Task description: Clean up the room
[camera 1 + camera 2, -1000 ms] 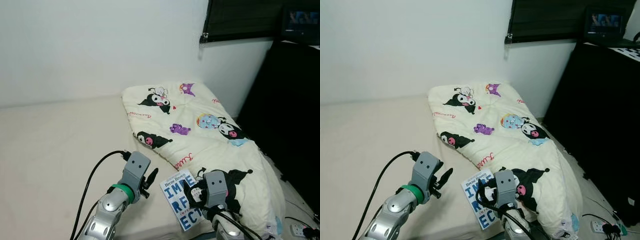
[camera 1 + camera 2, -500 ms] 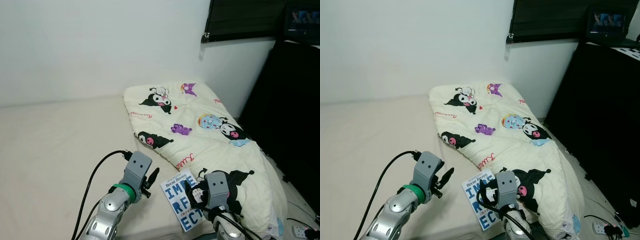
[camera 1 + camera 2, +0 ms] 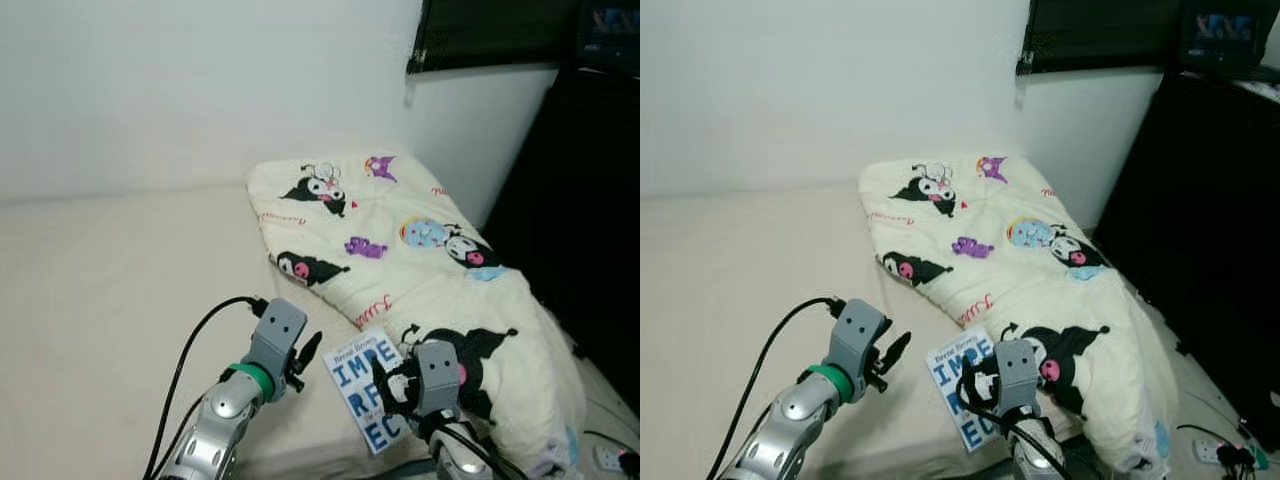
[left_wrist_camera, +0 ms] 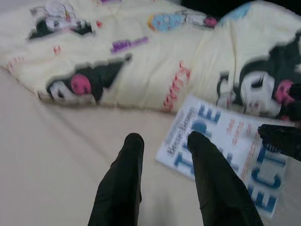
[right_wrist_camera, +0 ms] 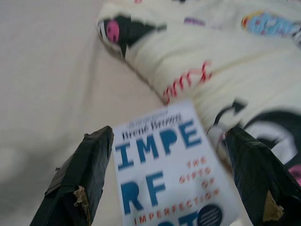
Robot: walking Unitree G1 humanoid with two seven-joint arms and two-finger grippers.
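Observation:
A white book (image 3: 362, 392) with big blue letters sits at the near edge of the bed, beside the blanket. My right gripper (image 3: 397, 386) hovers open above it. In the right wrist view its two black fingers (image 5: 87, 174) stand wide apart with the book lying below between them. My left gripper (image 3: 308, 350) hovers just left of the book, low over the mattress. In the left wrist view its fingers (image 4: 123, 179) are slightly parted with nothing between them, tips a short way from the book's (image 4: 221, 141) corner.
A cream blanket (image 3: 420, 250) with cartoon figures covers the right side of the beige mattress (image 3: 100, 280). A tall black cabinet (image 3: 590, 200) stands to the right of the bed. A power strip (image 3: 1215, 450) lies on the floor there. White wall runs behind.
The whole picture has shifted a little, so the camera moved. Both grippers and the book keep about the same places relative to each other.

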